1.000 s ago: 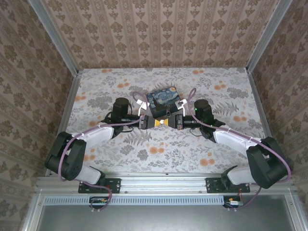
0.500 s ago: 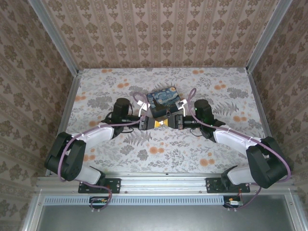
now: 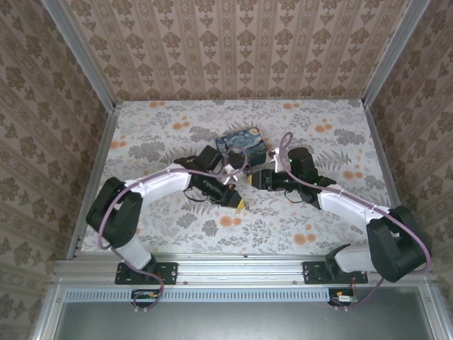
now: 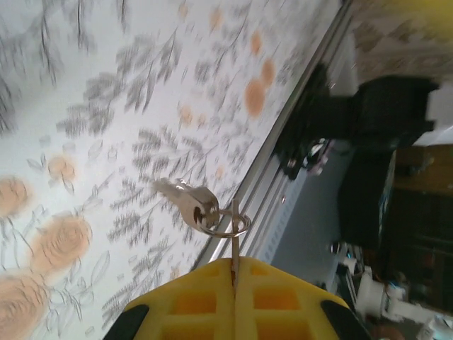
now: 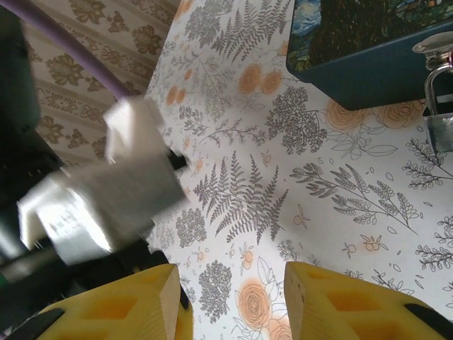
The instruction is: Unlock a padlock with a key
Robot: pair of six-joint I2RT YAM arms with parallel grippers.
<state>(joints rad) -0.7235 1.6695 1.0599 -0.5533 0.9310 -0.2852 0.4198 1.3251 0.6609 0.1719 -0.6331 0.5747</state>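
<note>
My left gripper (image 4: 234,263) is shut on the key (image 4: 234,237), whose thin blade stands edge-on between the yellow fingertips. A ring (image 4: 228,225) with a second small key (image 4: 185,200) hangs from it. In the top view the left gripper (image 3: 238,202) points toward the near side, below the dark blue box (image 3: 241,144). My right gripper (image 5: 230,301) is open with nothing between its fingers, and it sits (image 3: 252,177) just in front of the box. The silvery padlock (image 5: 440,117) hangs at the box's (image 5: 368,67) front, at the right edge of the right wrist view.
The floral tabletop (image 3: 233,227) runs to a metal rail (image 3: 244,261) at the near edge. Patterned walls close in the back and both sides. The left arm's wrist housing (image 5: 106,184) shows blurred close beside the right gripper's left finger.
The two grippers met in front of the box earlier. The right gripper has opened and let go. The left arm has swung toward the near side with the key.
</note>
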